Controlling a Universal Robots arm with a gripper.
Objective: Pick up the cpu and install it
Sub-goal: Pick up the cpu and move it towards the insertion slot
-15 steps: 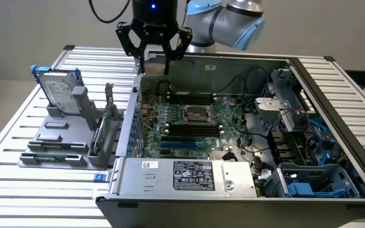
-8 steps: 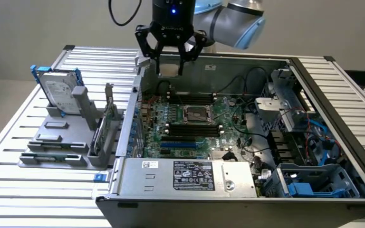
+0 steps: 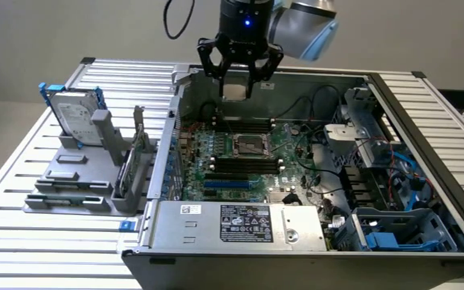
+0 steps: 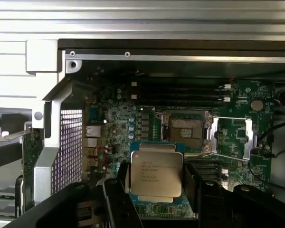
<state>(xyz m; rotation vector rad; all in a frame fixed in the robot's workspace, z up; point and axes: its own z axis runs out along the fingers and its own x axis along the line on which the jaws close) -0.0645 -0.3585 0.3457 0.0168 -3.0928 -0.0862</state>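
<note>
Cpu (image 3: pixel 234 91): picked up, not yet installed. Exterior view: gripped in the claw (image 3: pixel 238 83), jaws spread wide across the chip's edges, high above the open computer case (image 3: pixel 424 158), bare socket (image 3: pixel 248 145) well below the claw. Wrist view: cpu (image 4: pixel 156 171) pinched between both fingers (image 4: pixel 115 192), metal lid toward the camera, empty socket (image 4: pixel 187 129) below and ahead of the claw (image 4: pixel 156 190), retention frame (image 4: pixel 232 137) swung open.

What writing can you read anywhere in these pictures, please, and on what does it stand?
Nothing can be read for certain.
Chip in the claw: printed lines, too blurred.
Black label on the power supply: too small.
White label on the hard drive: too small.
</note>
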